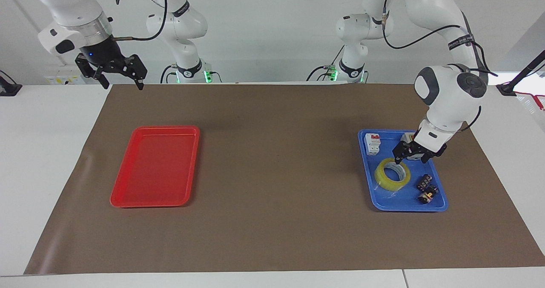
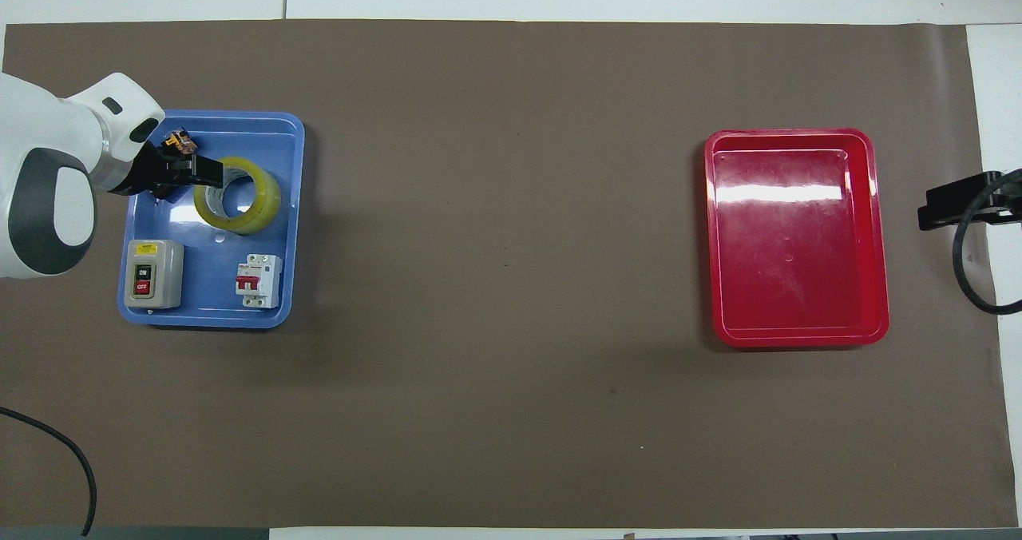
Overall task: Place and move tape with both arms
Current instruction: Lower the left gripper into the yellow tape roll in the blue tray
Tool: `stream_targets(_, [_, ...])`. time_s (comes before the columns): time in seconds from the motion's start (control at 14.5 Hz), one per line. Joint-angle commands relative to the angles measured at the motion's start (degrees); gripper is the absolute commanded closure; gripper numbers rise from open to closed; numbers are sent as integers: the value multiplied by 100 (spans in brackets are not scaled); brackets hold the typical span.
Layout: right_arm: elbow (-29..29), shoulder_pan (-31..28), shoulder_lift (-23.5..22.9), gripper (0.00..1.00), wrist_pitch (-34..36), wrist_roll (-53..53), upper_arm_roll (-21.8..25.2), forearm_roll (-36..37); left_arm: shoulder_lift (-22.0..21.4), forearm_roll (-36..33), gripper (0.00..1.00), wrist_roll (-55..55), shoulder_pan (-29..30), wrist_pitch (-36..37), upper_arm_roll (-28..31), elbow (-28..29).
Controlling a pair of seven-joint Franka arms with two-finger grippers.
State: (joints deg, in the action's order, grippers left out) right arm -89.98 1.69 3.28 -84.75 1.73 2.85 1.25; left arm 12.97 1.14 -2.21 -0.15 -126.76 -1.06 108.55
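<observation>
- in the facing view the left gripper (image 1: pixel 411 155) hangs over the blue tray (image 1: pixel 383 203) and covers most of the grey switch box (image 1: pixel 407 136); its fingers are spread, holding nothing, just above the tape's edge nearest the robots.
- the overhead view shows that switch box (image 2: pixel 154 273) whole, with "on" and "off" readable on its 2 buttons; its yellow label is too small to read.
- the tape (image 1: pixel 392 174) lies flat in the middle of the blue tray, at the left arm's end of the table.
- overhead, the left gripper (image 2: pixel 206 176) overlaps the tape (image 2: pixel 239 196) and hides 1 of the 2 small black parts (image 2: pixel 179 140); the facing view shows both (image 1: pixel 427 188).
- the white breaker (image 1: pixel 372 143) has red marks; its print is unreadable.
- the right gripper (image 1: pixel 121 77) waits spread wide over the right arm's end of the table; overhead only a cut-off black piece (image 2: pixel 954 203) shows.
- the red tray (image 1: pixel 155 166) sits at the right arm's end.
</observation>
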Motion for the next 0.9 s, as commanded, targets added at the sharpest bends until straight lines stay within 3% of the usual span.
stream_targets(0.0, [-2,-46,24,0,47,-67,-13,-64,82,-62,0,-42,50,-480,1,237])
stream_targets(0.41, [-2,-46,24,0,47,-67,-12,-73,478,-62,0,-16,50,-770,9,280])
stream_targets(0.69, [-37,-46,33,0,29,3,-12,-73,522,-61,0,2,59,-868,9,438])
stream_targets(0.76, [-89,-63,41,0,12,64,-12,-73,514,-62,13,2,76,-850,9,456])
stream_targets(0.83, [-98,-72,50,0,12,117,-12,-73,513,-62,31,2,111,-841,9,448])
